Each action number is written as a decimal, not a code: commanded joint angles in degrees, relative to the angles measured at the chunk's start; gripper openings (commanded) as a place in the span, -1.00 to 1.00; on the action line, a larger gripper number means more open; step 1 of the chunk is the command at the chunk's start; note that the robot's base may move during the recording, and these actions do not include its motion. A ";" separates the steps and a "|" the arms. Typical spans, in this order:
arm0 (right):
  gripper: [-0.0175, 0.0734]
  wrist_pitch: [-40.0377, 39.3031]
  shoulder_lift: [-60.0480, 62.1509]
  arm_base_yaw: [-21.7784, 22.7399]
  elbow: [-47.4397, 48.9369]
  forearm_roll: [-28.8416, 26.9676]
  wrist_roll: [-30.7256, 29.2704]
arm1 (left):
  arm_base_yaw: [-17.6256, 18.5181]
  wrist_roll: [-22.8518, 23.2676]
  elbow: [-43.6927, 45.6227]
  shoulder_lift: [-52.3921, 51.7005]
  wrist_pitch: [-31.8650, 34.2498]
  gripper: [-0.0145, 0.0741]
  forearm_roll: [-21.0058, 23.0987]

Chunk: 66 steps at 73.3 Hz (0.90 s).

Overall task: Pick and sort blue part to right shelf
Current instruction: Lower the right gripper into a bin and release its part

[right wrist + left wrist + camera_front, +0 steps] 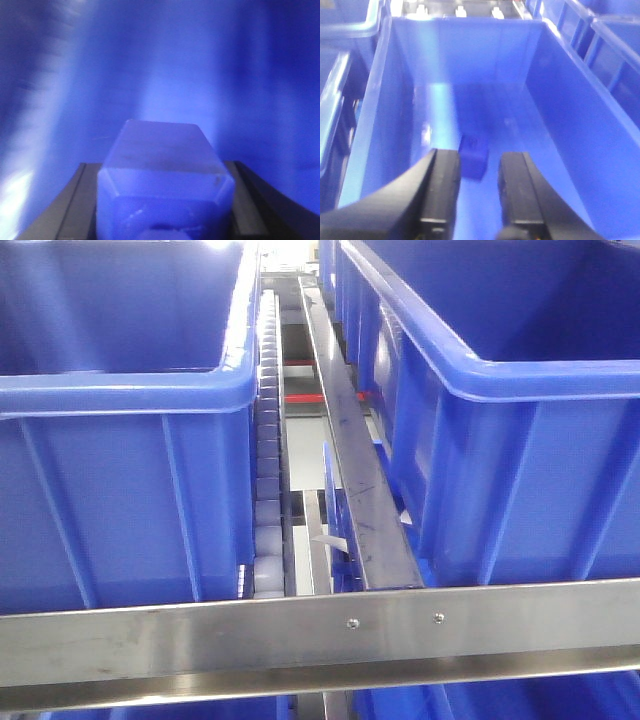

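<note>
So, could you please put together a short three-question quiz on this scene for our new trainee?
1. True or false: the left gripper holds the small dark-blue block lying on the floor of the blue plastic bin.
2. What sits between the right gripper's fingers? A) deep blue plastic part B) steel rail C) nothing
3. Fill in: the pale roller track runs between two large blue ____.

Key: 1 false; 2 A; 3 bins.

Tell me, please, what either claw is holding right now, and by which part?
The right claw grips a blue part by its two opposite sides. The left claw is open, holding nothing.
</note>
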<state>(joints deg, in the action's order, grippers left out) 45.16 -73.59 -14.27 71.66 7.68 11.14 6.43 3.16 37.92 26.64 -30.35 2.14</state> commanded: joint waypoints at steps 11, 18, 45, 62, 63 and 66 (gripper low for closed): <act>-0.17 -3.02 -16.63 4.52 11.08 1.74 -0.51 | 0.19 0.00 1.51 -1.78 1.58 -0.23 0.40; -0.17 -2.75 -24.05 4.64 14.32 1.74 -2.72 | 0.19 0.00 1.51 -1.87 1.07 -0.25 0.40; 0.13 -2.64 -33.74 4.64 17.64 1.74 -4.32 | 0.19 0.00 1.51 -1.87 1.07 -0.25 0.40; 0.73 -2.30 -32.34 4.64 17.64 1.74 -4.32 | 0.19 0.00 1.51 -1.87 1.07 -0.25 0.50; 0.72 -2.25 -32.00 4.64 17.64 1.74 -4.32 | 0.19 0.00 1.51 -1.87 1.07 -0.25 0.50; 0.71 -2.17 -31.05 4.64 17.64 1.74 -4.32 | 0.19 0.00 1.51 -1.87 1.07 -0.25 0.50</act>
<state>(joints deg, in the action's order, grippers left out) 44.64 -110.11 -9.89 87.29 8.45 7.36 6.43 3.16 37.79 24.49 -33.48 2.14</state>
